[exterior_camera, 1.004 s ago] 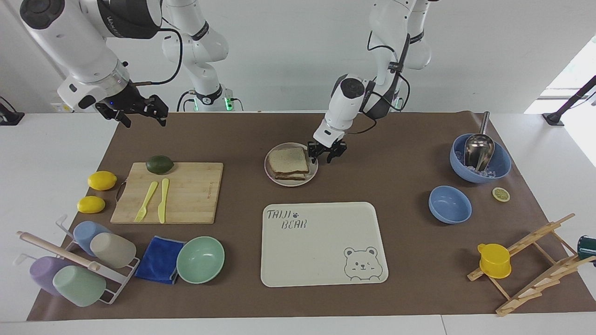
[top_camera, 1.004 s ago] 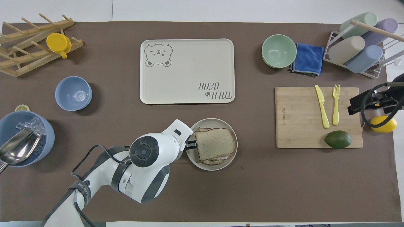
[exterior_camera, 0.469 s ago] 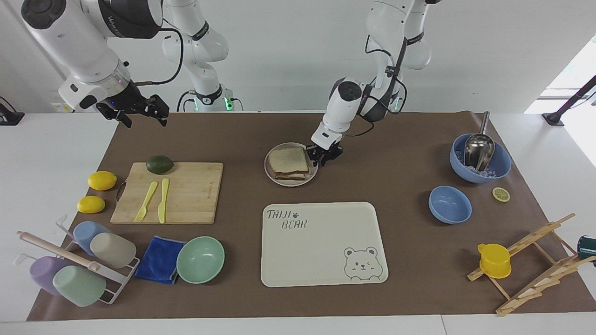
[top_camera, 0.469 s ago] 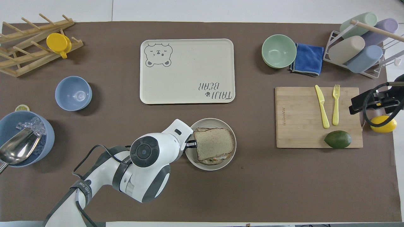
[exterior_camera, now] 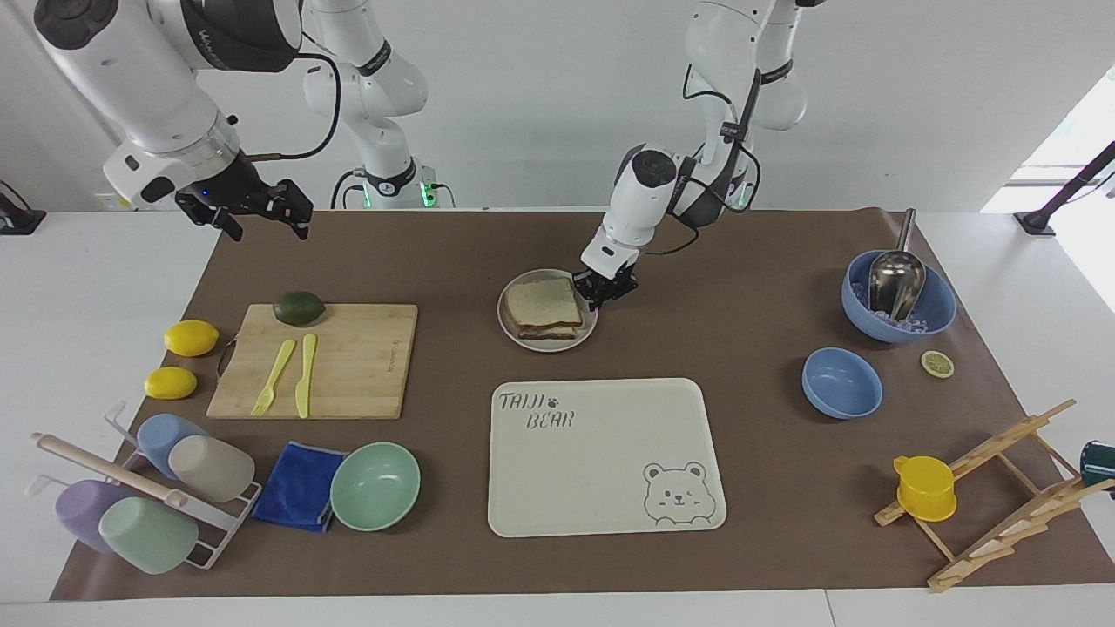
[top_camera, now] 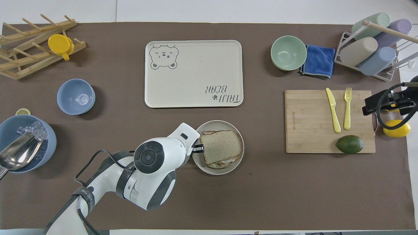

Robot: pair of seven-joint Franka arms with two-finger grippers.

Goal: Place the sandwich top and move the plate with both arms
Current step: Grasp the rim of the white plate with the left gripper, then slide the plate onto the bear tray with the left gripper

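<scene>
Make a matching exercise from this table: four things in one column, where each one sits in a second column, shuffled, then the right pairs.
Things:
1. sandwich top
2. avocado
3. metal scoop
4. yellow cup

Places:
A. on the wooden rack
B. on the sandwich on the plate
C. in the large blue bowl with ice
D. on the cutting board, at the edge nearer to the robots

Pairs: 1-B, 2-D, 3-C, 4-A
</scene>
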